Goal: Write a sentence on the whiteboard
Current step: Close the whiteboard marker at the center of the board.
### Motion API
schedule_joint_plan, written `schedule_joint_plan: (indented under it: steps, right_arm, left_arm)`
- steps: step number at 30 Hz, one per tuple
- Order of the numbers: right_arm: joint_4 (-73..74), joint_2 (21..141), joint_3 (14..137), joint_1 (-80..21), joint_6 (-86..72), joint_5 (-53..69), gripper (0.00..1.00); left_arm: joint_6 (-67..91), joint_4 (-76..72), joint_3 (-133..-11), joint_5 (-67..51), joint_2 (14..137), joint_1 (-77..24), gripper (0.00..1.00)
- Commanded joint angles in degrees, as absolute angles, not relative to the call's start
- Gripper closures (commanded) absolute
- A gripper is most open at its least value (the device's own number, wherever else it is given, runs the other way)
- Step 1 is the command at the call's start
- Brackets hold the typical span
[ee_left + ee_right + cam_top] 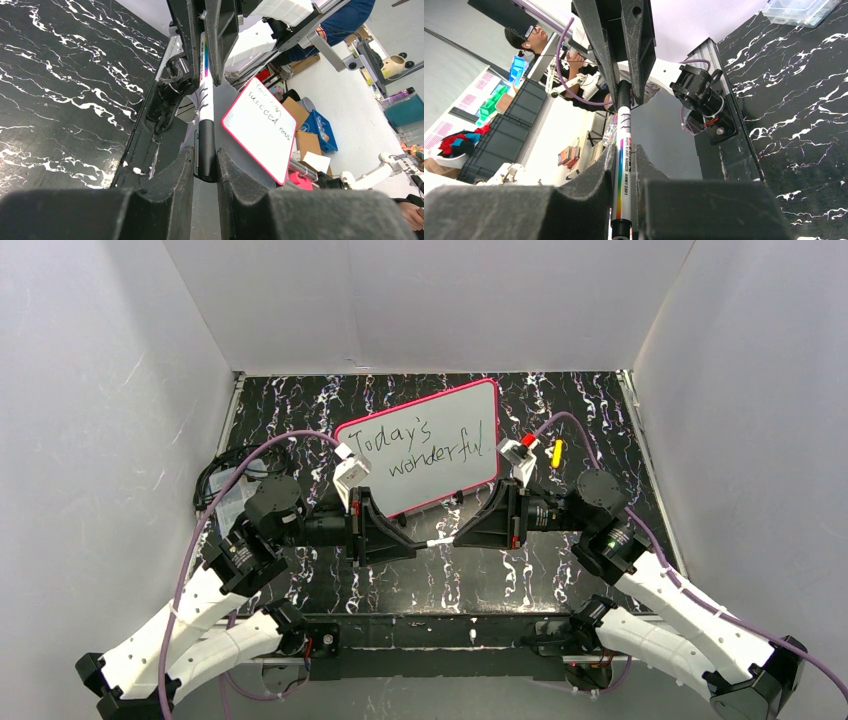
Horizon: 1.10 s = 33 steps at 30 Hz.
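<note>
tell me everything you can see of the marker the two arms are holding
The marker is a slim white board marker, plastic by its look, with a rainbow stripe and black print along the barrel and a black end section. The left gripper is shut on that black end and the right gripper on the white barrel. It hangs level between them above the table, just in front of the whiteboard, touching only the fingers.

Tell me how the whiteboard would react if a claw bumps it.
The whiteboard looks thin and rigid, propped tilted, so it would probably slide or tip rather than flex. The sentence likely smears if rubbed.
</note>
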<state>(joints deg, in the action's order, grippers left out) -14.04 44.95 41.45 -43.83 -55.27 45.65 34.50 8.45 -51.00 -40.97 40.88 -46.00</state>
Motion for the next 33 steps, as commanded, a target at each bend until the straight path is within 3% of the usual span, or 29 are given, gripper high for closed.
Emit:
schedule_joint_plan:
  steps: [1, 18, 19, 22, 24, 28, 33]
  right_arm:
    - [-17.0, 46.8, 41.1, -44.5, -54.3, 41.5, 0.99]
    - [-15.5, 47.5, 41.2, -44.6, -52.7, 40.1, 0.99]
    - [-13.3, 47.5, 41.7, -44.6, -51.6, 39.5, 0.99]
    - [-6.8, 47.6, 43.3, -44.6, -47.8, 38.5, 0.99]
    - [-3.7, 48.1, 44.2, -44.6, -46.6, 38.5, 0.99]
    - [-1.6, 49.8, 44.8, -44.6, -45.3, 40.6, 0.99]
    - [-1.7, 50.8, 45.0, -44.6, -45.3, 41.8, 0.99]
  left_arm:
    - [35.9, 0.5, -50.3, -43.1, 43.8, -46.9, 1.00]
    - [34.6, 2.0, -50.8, -42.1, 45.3, -48.0, 1.00]
    - [33.0, 5.2, -51.6, -41.2, 45.1, -48.0, 0.95]
    - [25.6, 14.8, -54.6, -37.1, 44.5, -48.0, 0.44]
    - [21.6, 19.8, -56.4, -35.4, 44.8, -47.9, 0.30]
    - [15.9, 25.2, -59.4, -39.4, 48.3, -48.0, 0.25]
    - [12.6, 27.4, -60.1, -42.6, 51.9, -48.0, 0.32]
